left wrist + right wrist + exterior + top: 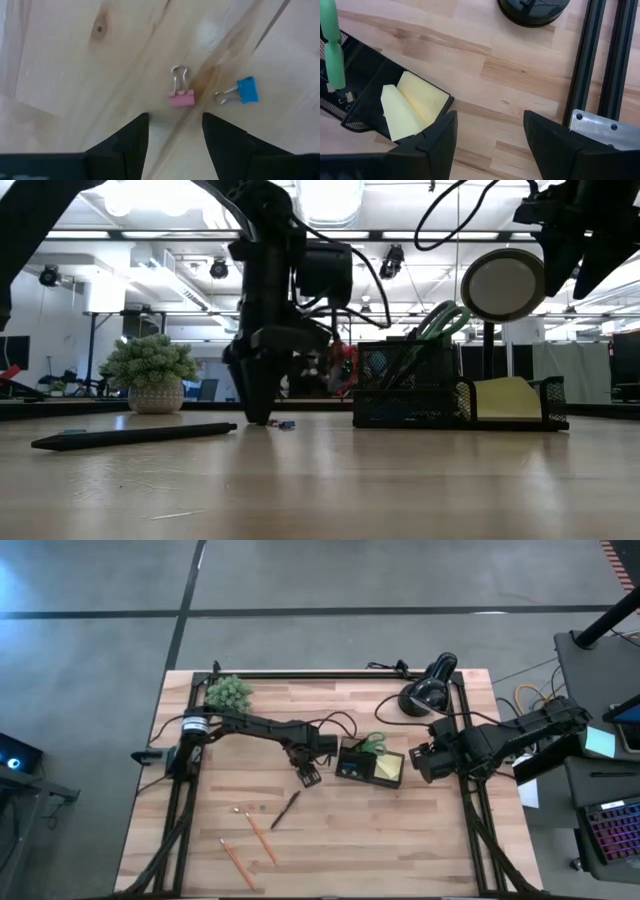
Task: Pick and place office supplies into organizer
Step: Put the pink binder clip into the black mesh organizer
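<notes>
I have the left gripper (pixel 172 134) down at the desk (pixel 400 830), fingers apart, just short of the pink binder clip (pixel 181 94); I'd centre on its body, clear of the blue binder clip (pixel 245 91). The right gripper (pixel 487 137) waits open beside the organizer (pixel 368 765). Bare wood desk, workshop behind.
</notes>
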